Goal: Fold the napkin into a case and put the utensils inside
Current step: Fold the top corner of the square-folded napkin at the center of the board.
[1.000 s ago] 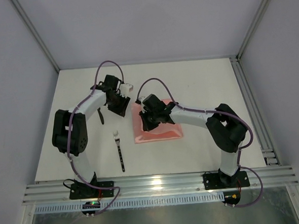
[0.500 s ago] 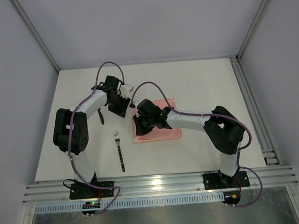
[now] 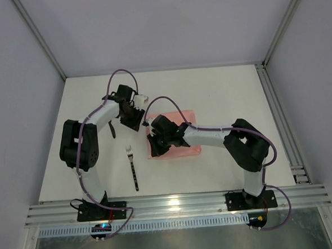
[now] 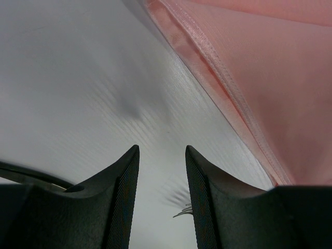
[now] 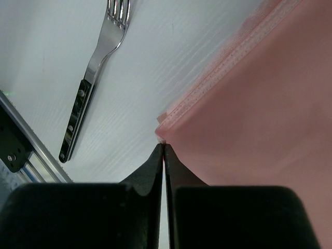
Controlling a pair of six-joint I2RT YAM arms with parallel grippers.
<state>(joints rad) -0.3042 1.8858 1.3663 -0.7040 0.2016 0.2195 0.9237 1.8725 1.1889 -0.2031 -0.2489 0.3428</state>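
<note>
The pale-pink napkin point(image 3: 183, 150) lies partly folded at the table's middle, under my right arm. My right gripper point(image 3: 154, 146) is shut on the napkin's corner at its near left end; the right wrist view shows the jaws point(image 5: 164, 145) pinching that corner of the cloth point(image 5: 259, 104). My left gripper point(image 3: 135, 125) is open and empty just off the napkin's far left edge, low over the table point(image 4: 162, 155), with the hem point(image 4: 228, 83) to its right. The fork point(image 3: 133, 166) lies left of the napkin and also shows in the right wrist view point(image 5: 96, 72). The black knife point(image 3: 112, 129) is partly hidden beside my left arm.
Aluminium rails run along the near edge point(image 3: 176, 204) and the right side point(image 3: 278, 117) of the white table. Grey walls close in the back and sides. Purple cables loop above both wrists.
My right gripper has carried the napkin corner left and nearer, drawing the cloth into a narrower, flatter shape. The left gripper has barely moved.
</note>
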